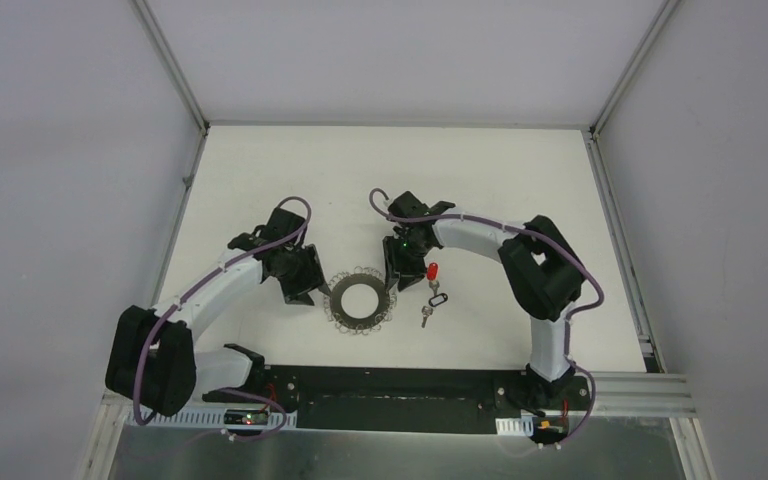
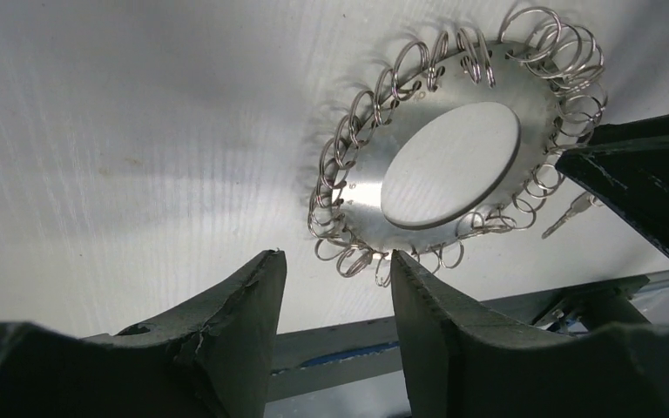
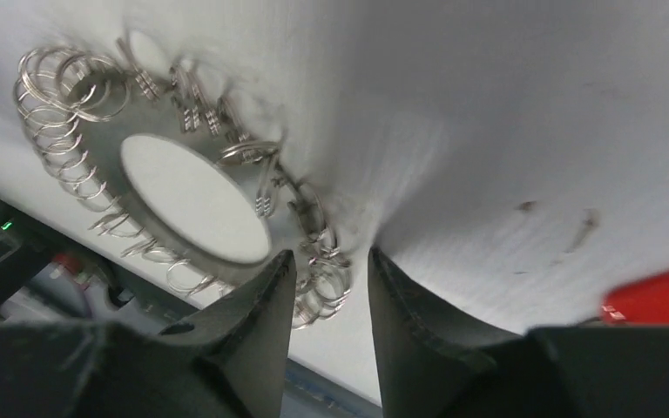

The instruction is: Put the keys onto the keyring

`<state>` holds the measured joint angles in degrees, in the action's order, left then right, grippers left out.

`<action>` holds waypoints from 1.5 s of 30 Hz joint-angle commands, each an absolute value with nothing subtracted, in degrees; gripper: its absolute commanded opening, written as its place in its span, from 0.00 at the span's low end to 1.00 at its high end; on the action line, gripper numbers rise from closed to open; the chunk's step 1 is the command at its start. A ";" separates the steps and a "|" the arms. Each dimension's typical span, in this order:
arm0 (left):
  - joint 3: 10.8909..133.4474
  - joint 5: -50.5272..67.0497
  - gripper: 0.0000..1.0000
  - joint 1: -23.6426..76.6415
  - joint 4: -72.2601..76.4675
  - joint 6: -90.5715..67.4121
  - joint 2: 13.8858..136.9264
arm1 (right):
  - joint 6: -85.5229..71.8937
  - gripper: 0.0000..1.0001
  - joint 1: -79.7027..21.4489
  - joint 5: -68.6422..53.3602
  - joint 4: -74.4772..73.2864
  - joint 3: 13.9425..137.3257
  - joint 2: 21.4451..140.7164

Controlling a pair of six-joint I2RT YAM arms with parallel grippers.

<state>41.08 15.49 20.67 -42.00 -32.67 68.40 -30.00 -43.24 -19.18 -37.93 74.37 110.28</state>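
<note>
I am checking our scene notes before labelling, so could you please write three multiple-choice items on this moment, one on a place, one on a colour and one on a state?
1. Where do the keys lie relative to the keyring?
A. inside its centre hole
B. on the table beside it, apart from it
C. threaded on one of its loops

2. One key has a coloured head; which colour?
A. blue
B. red
C. green

3. How does the left gripper stand?
A. shut on the keyring
B. shut on the keys
C. open, holding nothing

Answers: 1 B, the top view shows bare table between them; 2 B, the red head is plain in the top view; 3 C, the left wrist view shows its jaws apart with nothing between.
</note>
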 commanded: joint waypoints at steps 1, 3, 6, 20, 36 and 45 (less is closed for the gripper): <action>44.19 15.20 0.49 21.01 -41.58 -29.70 74.03 | -30.78 0.37 -43.94 -20.71 -37.11 79.71 114.63; 44.10 16.88 0.46 21.06 -40.78 -29.30 76.18 | -30.49 0.32 -43.94 -20.87 -37.75 82.30 116.79; 42.77 19.74 0.41 21.09 -38.96 -29.65 78.02 | -29.41 0.22 -43.94 -20.79 -39.76 86.91 119.74; 35.83 19.71 0.37 23.20 -34.88 -33.57 69.18 | -25.05 0.35 -43.49 -14.69 -46.63 95.31 119.12; 40.10 9.16 0.45 23.20 -44.34 -33.13 52.86 | -26.27 0.36 -43.37 -16.57 -47.90 102.29 123.46; 40.25 9.93 0.45 23.20 -44.65 -33.13 54.26 | -27.04 0.27 -43.23 -18.74 -47.37 103.58 125.86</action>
